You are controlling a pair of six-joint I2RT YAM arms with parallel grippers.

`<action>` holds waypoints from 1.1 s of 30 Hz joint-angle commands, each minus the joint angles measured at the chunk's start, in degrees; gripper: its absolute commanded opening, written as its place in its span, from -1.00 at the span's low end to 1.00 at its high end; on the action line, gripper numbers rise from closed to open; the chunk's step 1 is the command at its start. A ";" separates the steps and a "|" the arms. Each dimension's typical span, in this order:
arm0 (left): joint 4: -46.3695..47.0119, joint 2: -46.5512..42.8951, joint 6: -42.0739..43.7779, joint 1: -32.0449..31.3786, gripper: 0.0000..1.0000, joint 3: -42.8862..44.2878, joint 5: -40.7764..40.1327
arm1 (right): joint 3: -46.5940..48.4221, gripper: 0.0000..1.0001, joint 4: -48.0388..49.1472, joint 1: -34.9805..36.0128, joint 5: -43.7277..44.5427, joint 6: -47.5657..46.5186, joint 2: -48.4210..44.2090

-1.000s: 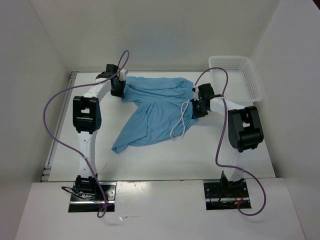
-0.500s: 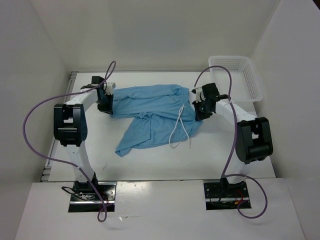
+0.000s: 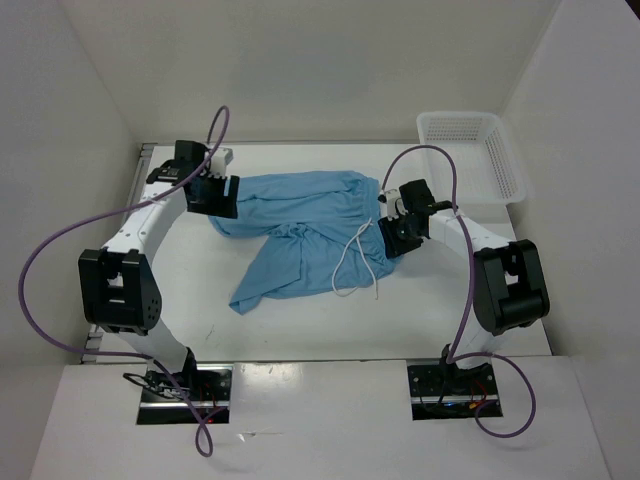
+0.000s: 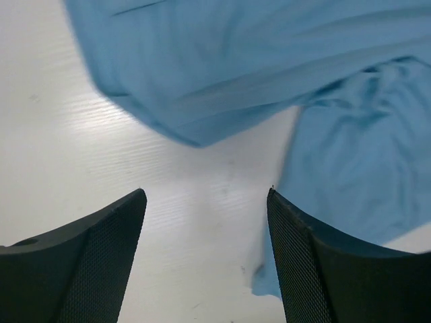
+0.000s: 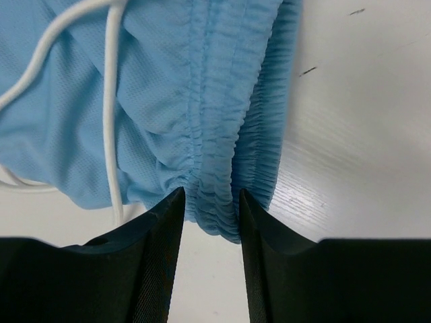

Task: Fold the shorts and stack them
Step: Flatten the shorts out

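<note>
Left gripper point(image 4: 206, 191) has released the shorts point(image 3: 300, 215), jaws open; right gripper point(image 5: 211, 192) jaws are part open around the 3 o'clock waistband; folding unstarted.

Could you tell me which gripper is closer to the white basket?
Right. The right gripper, on the shorts' waistband, is left of the basket; the left gripper is over the shorts' left end.

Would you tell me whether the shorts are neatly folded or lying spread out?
Spread out, not folded: the shorts lie loosely rumpled on the table, one leg trailing toward the near left, drawstring loose.
</note>
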 commanded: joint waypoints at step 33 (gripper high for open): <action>5.29 9.70 0.25 -33.99 0.34 -6.45 -2.24 | -9.75 -0.13 11.24 0.28 1.67 -0.79 -5.89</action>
